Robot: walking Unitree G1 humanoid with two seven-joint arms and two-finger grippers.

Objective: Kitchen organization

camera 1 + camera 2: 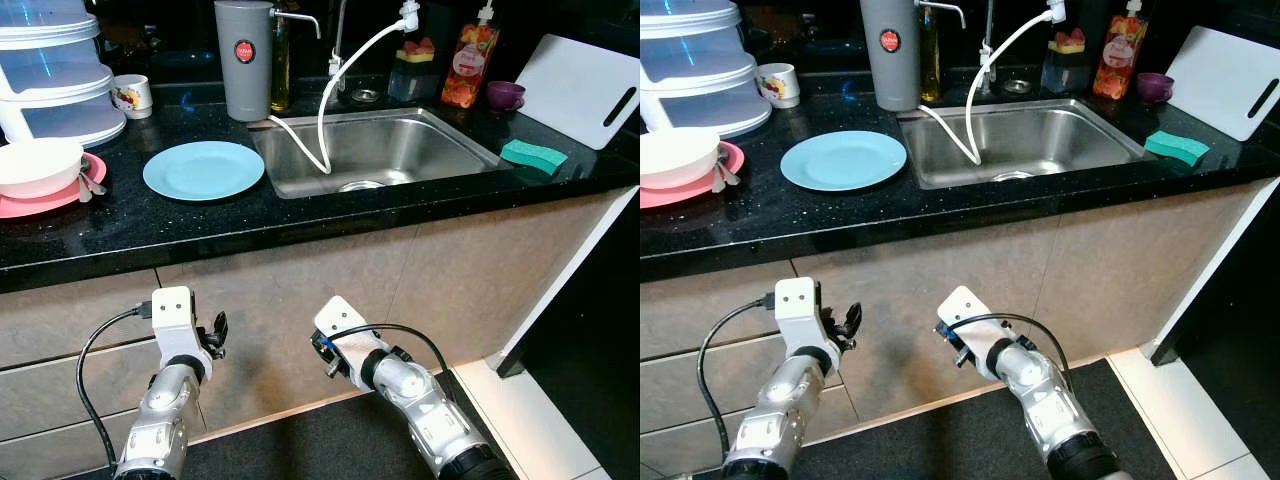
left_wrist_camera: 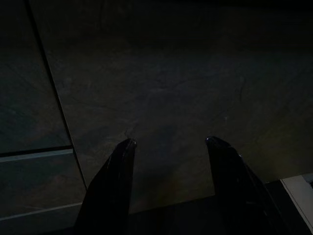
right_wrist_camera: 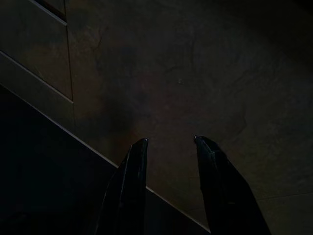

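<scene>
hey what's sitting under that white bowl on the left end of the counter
The white bowl sits on a pink plate, whose rim shows around it. A spoon lies on the plate beside it. The bowl hides the plate's middle.

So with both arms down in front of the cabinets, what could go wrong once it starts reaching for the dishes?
1. Both claws, left claw and right claw, hang open below the black counter; lifting straight up could knock its front edge.
2. The white bowl sits on a pink plate at the counter's left end; a nudge might slide it off.
3. The white hose loops into the sink and could snag an arm reaching past the blue plate.
</scene>
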